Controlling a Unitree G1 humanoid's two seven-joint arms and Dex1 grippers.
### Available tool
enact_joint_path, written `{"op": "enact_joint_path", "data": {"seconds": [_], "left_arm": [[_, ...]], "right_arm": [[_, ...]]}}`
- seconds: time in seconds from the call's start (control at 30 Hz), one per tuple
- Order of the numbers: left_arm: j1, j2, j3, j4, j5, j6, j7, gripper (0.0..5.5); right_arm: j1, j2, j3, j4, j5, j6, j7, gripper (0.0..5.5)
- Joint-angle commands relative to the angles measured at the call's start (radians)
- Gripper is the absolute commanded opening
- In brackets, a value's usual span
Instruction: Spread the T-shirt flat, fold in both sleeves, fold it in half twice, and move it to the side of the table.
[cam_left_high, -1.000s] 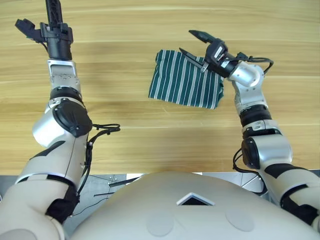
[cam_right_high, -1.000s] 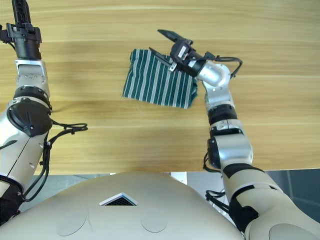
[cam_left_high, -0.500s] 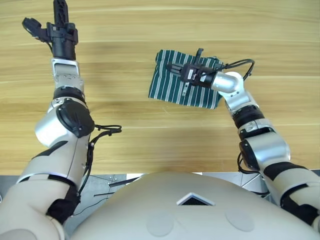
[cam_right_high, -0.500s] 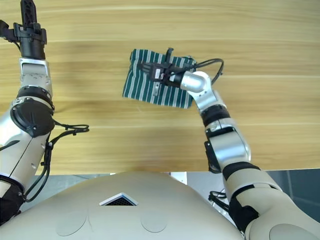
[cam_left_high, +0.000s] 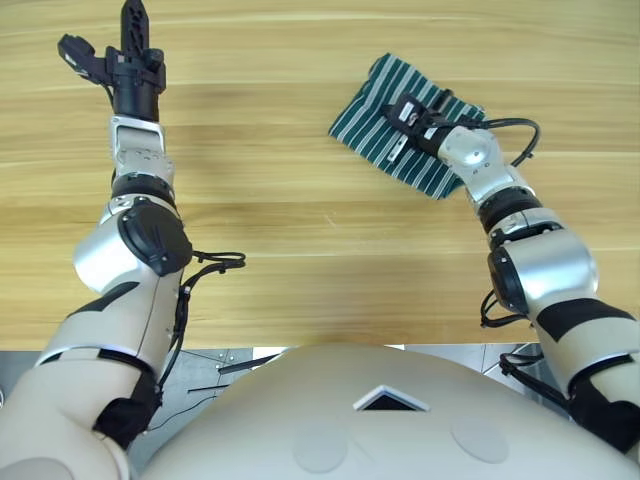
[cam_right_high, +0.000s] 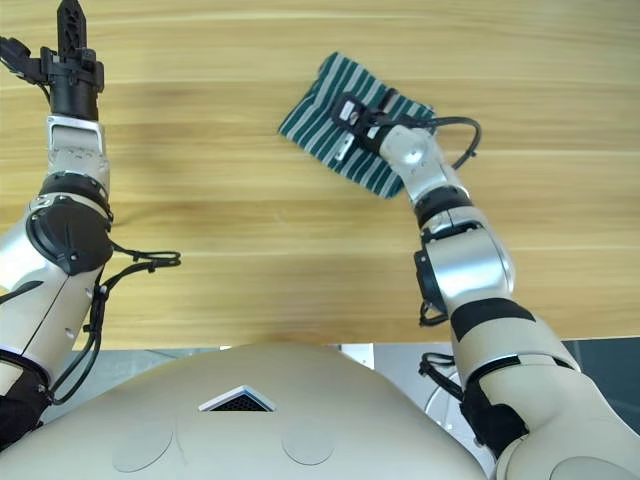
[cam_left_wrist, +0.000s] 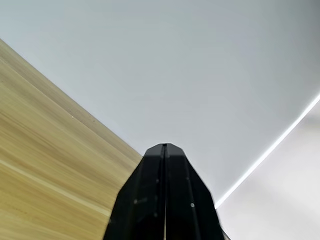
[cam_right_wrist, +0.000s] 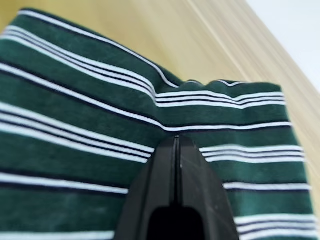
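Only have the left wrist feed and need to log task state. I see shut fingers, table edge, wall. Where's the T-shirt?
Observer: The T-shirt lies folded into a small striped packet on the table, at the far side, toward the robot's right.
Operator: Right arm on it?
Observer: Yes. The right gripper sits on top of the packet, fingers shut together.
Operator: Is my arm anywhere near the cloth?
Observer: No. The left gripper is over the table's far left part, well apart from the T-shirt.
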Motion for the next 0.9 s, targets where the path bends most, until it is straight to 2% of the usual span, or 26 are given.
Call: {"op": "enact_joint_path", "data": {"seconds": [0.03,0.27,0.47,0.67,0.8,0.9], "left_arm": [[0.002,0.01,-0.001,0.006,0.01,-0.013,0.019,0.0],[0.034,0.031,0.004,0.001,0.013,-0.039,0.027,0.0],[0.054,0.043,-0.009,0.002,0.029,-0.064,0.04,0.0],[0.062,0.044,-0.019,0.003,0.049,-0.075,0.051,0.0],[0.069,0.041,-0.035,0.001,0.07,-0.098,0.052,0.0],[0.071,0.04,-0.04,0.002,0.08,-0.11,0.057,0.0]], "right_arm": [[-0.016,-0.05,-0.075,0.067,0.03,0.177,-0.121,0.01],[0.057,-0.184,-0.231,0.087,0.098,0.308,-0.297,0.01],[0.087,-0.219,-0.294,0.079,0.112,0.284,-0.319,0.01],[0.058,-0.24,-0.346,0.056,0.132,0.166,-0.307,0.01],[0.011,-0.277,-0.335,-0.04,0.096,-0.062,-0.466,0.01],[0.001,-0.277,-0.277,-0.151,0.009,-0.183,-0.606,0.01]]}}
